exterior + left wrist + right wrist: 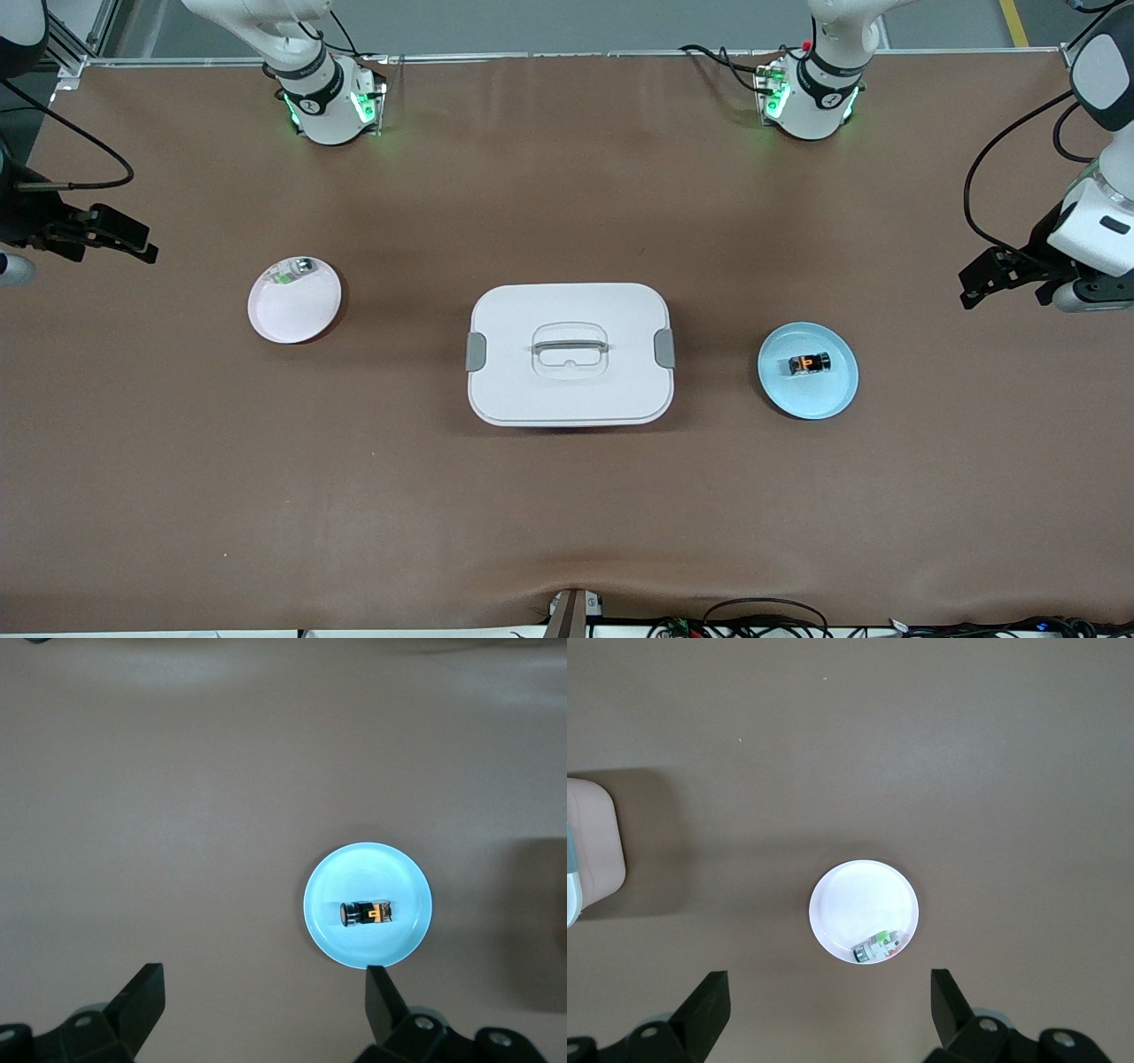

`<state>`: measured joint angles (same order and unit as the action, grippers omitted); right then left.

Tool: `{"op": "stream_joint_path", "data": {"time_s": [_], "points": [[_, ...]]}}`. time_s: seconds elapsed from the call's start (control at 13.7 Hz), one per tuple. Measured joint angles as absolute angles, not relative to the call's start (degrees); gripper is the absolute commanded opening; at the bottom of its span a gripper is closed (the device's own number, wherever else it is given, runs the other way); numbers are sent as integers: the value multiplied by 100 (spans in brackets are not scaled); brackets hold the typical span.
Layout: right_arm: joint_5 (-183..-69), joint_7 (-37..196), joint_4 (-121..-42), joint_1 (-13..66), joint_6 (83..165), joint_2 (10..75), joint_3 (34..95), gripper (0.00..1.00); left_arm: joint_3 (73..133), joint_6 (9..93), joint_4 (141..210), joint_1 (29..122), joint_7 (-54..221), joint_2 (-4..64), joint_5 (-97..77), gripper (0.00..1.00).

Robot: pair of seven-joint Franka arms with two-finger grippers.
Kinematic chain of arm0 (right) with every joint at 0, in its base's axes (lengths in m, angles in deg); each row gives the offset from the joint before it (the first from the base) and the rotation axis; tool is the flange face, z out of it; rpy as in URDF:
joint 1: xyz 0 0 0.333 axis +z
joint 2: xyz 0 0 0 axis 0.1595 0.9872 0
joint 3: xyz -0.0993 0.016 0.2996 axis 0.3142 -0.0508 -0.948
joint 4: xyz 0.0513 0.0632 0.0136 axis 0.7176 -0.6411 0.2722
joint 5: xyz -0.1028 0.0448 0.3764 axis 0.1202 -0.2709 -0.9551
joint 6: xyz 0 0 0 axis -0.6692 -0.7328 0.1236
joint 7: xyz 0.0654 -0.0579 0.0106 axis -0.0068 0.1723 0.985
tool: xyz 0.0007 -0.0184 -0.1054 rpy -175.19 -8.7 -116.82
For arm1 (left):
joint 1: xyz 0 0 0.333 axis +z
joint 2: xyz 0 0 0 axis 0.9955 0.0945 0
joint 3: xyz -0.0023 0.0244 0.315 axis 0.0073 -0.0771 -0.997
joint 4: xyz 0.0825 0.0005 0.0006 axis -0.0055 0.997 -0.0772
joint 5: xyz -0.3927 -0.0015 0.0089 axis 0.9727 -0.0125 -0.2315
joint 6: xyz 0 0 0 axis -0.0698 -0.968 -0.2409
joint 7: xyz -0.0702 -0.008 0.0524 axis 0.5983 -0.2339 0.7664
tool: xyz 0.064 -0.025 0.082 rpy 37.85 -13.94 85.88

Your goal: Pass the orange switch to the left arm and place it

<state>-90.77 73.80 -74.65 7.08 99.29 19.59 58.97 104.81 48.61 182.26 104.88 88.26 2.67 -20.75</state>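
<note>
The orange switch lies on its side on a light blue plate, toward the left arm's end of the table. The white box with grey latches stands shut in the middle of the table. My left gripper hangs open and empty, high over the table's left-arm end, off to the side of the blue plate. My right gripper hangs open and empty, high over the right-arm end of the table, off to the side of the pink plate.
A pale pink plate toward the right arm's end holds a small green-and-clear component at its rim. Cables lie along the table edge nearest the front camera. Brown table surface surrounds the box and both plates.
</note>
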Motion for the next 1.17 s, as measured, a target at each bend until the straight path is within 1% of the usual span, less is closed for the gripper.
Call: {"op": "stream_joint_path", "data": {"time_s": [0.15, 0.22, 0.44, 0.59, 0.66, 0.88, 1.17], "points": [[-9077, 7380, -7465, 708, 9929, 1959, 5896, 100, 10425, 4860, 18200, 10386, 8829, 269, -2075, 100], [-9077, 7380, -7465, 708, 9929, 1959, 5896, 100, 10201, 4860, 18194, 10121, 8829, 270, -2075, 100], [-9077, 7380, -7465, 708, 9929, 1959, 5896, 100, 8887, 4858, 18161, 8807, 8829, 272, -2075, 100], [-9077, 7380, -7465, 708, 9932, 1956, 5896, 100, 8300, 4847, 18104, 8262, 8829, 271, -2075, 100], [-9077, 7380, -7465, 708, 9952, 1950, 5897, 100, 8146, 4789, 18075, 8125, 8830, 271, -2075, 100], [-9077, 7378, -7596, 708, 10181, 1841, 5897, 100, 8089, 4439, 17889, 8072, 8832, 269, -2075, 100], [-9012, 7376, -8058, 711, 10494, 1563, 5888, 100, 8090, 3743, 17359, 8034, 8875, 258, -2075, 100]]}}
